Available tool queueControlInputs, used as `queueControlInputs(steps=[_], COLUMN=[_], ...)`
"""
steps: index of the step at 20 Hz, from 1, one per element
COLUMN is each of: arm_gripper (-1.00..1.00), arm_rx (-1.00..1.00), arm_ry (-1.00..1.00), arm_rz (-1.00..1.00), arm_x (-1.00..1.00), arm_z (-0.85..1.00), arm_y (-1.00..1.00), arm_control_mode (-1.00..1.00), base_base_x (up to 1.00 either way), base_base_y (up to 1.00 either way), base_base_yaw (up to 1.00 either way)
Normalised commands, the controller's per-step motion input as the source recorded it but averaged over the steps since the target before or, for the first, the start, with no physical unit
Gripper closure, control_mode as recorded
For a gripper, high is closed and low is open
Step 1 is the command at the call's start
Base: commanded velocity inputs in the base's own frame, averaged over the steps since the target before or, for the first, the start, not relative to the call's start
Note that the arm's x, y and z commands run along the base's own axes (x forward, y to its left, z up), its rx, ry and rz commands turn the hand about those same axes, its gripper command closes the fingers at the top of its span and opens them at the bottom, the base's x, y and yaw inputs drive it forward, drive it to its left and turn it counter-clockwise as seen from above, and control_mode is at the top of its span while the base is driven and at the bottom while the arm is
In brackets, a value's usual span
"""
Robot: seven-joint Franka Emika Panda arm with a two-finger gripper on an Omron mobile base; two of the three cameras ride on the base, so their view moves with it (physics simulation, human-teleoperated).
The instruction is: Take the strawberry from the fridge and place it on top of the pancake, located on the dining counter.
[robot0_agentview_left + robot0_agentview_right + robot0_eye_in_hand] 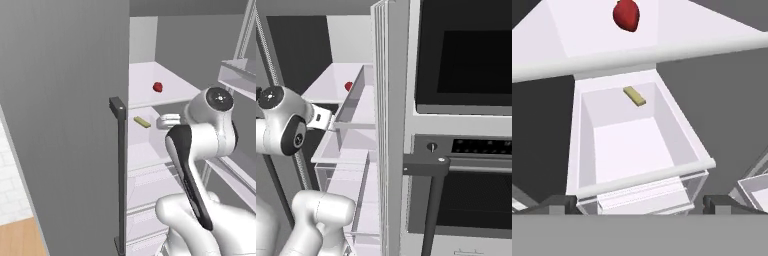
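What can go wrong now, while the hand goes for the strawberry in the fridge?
1. The strawberry lies on a shelf above the level the hand points at, so rising may knock the shelf's front edge.
2. The small yellow-green bar sits on the level below; the hand could take it by mistake.
3. The berry is small and rounded, so wide-open fingers may push it deeper instead of gripping.

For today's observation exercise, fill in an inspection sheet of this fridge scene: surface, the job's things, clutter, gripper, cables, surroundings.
Surface: white fridge shelf, strawberry on it.
Job's things: strawberry untouched on that upper shelf; fridge open.
Clutter: yellow-green bar on the shelf below.
Gripper: gripper open, holding nothing, fingertips wide apart, short of the strawberry.
Cables: nothing seen.
Surroundings: wall oven beside the fridge; clear drawer below.
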Motion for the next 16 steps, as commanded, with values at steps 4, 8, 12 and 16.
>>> queueControlInputs(steps=[4,8,12,16], arm_gripper=[-1.0,-1.0,-1.0,-1.0], arm_rx=[-0.13,0.0,0.0,0.0], arm_ry=[0.13,0.14,0.05,0.0], arm_rz=[0.01,0.09,0.09,0.03], arm_x=[0.49,0.79,0.99,0.92], arm_z=[0.6,0.26,0.03,0.09], arm_y=[0.01,-0.11,0.0,-0.01], arm_control_mode=[-1.0,-1.0,-1.0,-1.0], base_base_x=[0.0,0.0,0.0,0.0], base_base_y=[0.0,0.0,0.0,0.0], base_base_yaw=[0.0,0.0,0.0,0.0])
